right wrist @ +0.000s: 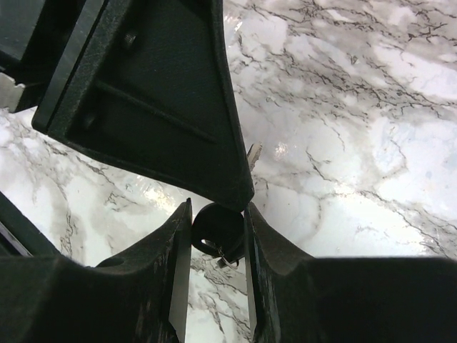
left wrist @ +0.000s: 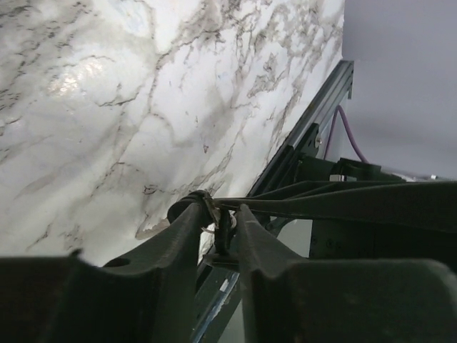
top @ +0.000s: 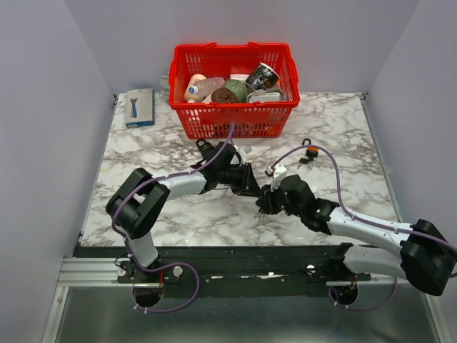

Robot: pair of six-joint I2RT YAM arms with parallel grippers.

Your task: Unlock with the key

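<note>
A key with a round black head (right wrist: 218,227) and a small wire ring hangs between both grippers above the marble table (top: 178,143). My left gripper (top: 250,187) is closing on its metal part; the blade tip (right wrist: 253,153) pokes out past the left finger. In the left wrist view the left gripper (left wrist: 223,218) is still closing around the thin key, with the black head (left wrist: 187,204) beside its fingertips. My right gripper (top: 264,201) meets the left one at mid-table, and its jaws (right wrist: 218,211) press on both sides of the black head. A small dark object with an orange spot (top: 310,151), perhaps the lock, lies behind the right arm.
A red basket (top: 232,48) full of groceries stands at the back centre. A blue-and-white package (top: 140,107) lies at the back left. Purple cables loop over both arms. The table's metal front rail (left wrist: 314,128) shows in the left wrist view.
</note>
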